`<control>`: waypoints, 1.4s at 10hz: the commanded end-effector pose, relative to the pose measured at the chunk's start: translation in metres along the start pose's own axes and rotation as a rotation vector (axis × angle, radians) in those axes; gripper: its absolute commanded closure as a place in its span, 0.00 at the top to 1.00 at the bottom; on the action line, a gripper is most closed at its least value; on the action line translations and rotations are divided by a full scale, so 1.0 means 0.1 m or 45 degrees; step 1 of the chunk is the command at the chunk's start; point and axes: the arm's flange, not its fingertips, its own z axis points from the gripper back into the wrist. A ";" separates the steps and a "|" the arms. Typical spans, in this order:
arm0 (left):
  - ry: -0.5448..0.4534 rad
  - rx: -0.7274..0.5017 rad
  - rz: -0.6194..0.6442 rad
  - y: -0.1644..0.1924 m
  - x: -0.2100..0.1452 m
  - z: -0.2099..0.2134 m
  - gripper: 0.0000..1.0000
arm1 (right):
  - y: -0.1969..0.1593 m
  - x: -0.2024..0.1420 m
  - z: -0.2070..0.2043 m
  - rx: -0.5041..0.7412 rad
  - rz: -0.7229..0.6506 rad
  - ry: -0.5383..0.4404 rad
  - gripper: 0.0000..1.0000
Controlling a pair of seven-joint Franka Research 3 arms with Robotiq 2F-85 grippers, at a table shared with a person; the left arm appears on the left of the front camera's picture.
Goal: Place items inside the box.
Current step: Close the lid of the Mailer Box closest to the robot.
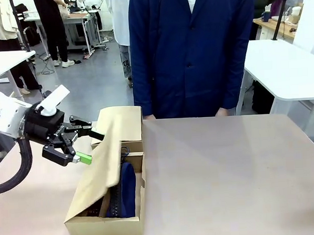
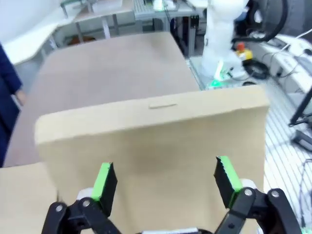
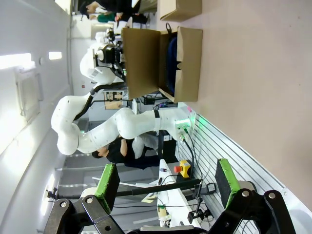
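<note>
Green pads tip the left end effector (image 1: 86, 146), which sits at the left of the front frame with its fingers spread wide against the outer face of a tan cardboard flap (image 1: 105, 162). The flap, tilted upward from the box's left side, leans over the opening. In the left wrist view, the two green fingertips (image 2: 104, 181) stand well apart with the flap's broad brown face (image 2: 161, 146) just beyond them; nothing is gripped.

The brown cardboard box (image 1: 107, 225) lies in the lower left of the front frame on the pale brown surface (image 1: 228, 177). Inside it, a navy zip pencil pouch (image 1: 127, 190) shows beside something dark I cannot make out.

The right end effector (image 3: 165, 183) is also spread wide and empty, in the lower part of its own wrist view, well apart from the box (image 3: 187, 63) near that frame's top.

A person in a dark blue coat (image 1: 193, 52) stands at the far edge, upper middle.
</note>
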 end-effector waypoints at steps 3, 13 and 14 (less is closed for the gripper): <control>-0.018 0.018 0.000 -0.01 -0.01 0.11 1.00 | 0.02 -0.03 -0.02 0.013 -0.011 -0.005 1.00; 0.174 0.152 -0.065 -0.45 -0.50 -1.01 1.00 | 0.02 -0.03 -0.02 0.013 -0.011 -0.005 1.00; 0.218 0.120 -0.038 -0.43 -0.60 -1.08 1.00 | 0.02 -0.03 -0.02 0.013 -0.011 -0.005 1.00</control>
